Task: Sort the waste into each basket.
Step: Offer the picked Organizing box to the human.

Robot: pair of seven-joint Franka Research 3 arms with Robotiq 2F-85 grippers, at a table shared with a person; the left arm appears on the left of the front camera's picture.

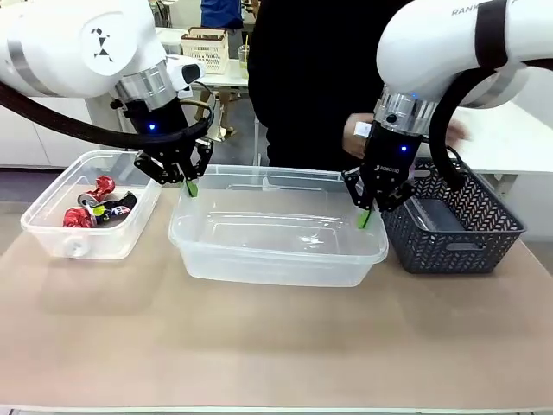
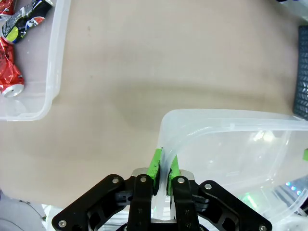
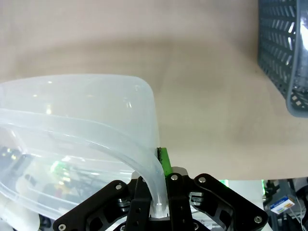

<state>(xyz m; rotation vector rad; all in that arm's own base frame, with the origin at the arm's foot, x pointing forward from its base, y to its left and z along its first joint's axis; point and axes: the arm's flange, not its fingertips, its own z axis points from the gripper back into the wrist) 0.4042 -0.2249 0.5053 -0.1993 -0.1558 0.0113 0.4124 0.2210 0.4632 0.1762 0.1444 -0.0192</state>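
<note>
Left tool (image 1: 190,184) is clamped tight on the rolled rim of the large clear colourless plastic rectangular tub (image 1: 276,259) at its left-end corner, with green pads (image 2: 155,163) on either side of the rim wall. Right tool (image 1: 366,214) does the same at the tub's right end, jaws pinched on the rim and one green pad showing against the outer wall. The big tub sits mid beige tabletop (image 1: 259,346), long side towards the robot; can't tell if its base is touching or raised. Waste: crushed red cans (image 1: 82,212) and a black can with a green mark (image 1: 119,207) lie in the smaller clear plastic tub (image 1: 52,232), just left of the big one. Dark grey lattice-walled basket (image 1: 458,238) is just beside the big tub's right end.
</note>
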